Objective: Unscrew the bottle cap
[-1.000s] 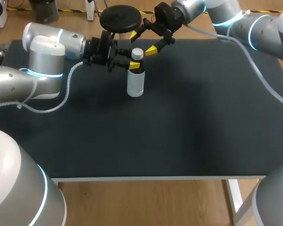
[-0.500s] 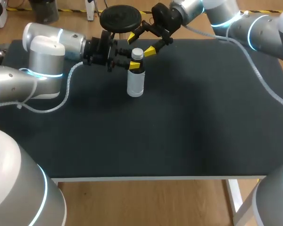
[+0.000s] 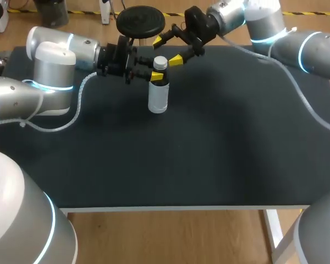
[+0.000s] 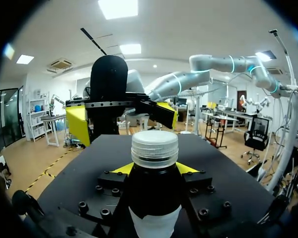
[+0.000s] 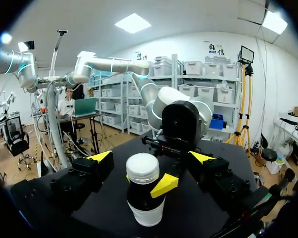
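Note:
A white bottle (image 3: 158, 96) with a dark upper part and a pale screw cap (image 3: 160, 62) stands upright at the back of the black table. My left gripper (image 3: 155, 76) comes in from the left and is shut on the bottle just below the cap, one yellow fingertip (image 4: 120, 168) on each side of the bottle (image 4: 154, 198). My right gripper (image 3: 168, 49) hangs open behind and slightly above the cap. In the right wrist view its fingers (image 5: 100, 156) stand wide apart on either side of the cap (image 5: 142, 168) without touching it.
The black table top (image 3: 209, 143) stretches in front of and to the right of the bottle. My left arm's grey cable (image 3: 80, 104) loops over the table's left part. The front edge (image 3: 170, 208) runs below.
My right wrist has shifted and turned a little behind the cap, its fingers staying apart. The left gripper and the bottle have not moved.

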{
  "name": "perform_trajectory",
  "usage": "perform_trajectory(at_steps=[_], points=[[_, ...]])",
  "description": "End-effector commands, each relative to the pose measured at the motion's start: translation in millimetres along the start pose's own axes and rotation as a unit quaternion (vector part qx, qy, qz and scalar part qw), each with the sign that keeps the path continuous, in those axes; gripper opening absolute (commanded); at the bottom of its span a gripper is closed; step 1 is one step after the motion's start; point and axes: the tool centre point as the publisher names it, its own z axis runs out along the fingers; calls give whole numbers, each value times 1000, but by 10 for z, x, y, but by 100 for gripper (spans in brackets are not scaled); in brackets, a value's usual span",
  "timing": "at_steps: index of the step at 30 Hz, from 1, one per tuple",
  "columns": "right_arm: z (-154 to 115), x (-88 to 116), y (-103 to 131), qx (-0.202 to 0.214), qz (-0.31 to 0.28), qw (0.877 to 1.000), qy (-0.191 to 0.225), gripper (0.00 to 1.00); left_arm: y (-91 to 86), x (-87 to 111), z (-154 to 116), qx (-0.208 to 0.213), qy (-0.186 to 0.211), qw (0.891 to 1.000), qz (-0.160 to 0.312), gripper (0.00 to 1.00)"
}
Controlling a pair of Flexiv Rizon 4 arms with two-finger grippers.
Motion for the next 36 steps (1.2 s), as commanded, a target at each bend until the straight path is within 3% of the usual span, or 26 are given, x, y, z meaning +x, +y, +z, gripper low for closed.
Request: perform_trajectory(at_steps=[1, 9, 36], points=[[61, 193, 106, 20, 6, 987, -161, 100, 1, -5, -4, 0, 1, 1000, 0, 0], [111, 190, 104, 27, 23, 982, -187, 100, 1, -5, -4, 0, 1, 1000, 0, 0], [223, 101, -7, 18, 56, 984, -170, 100, 1, -5, -4, 0, 1, 1000, 0, 0]])
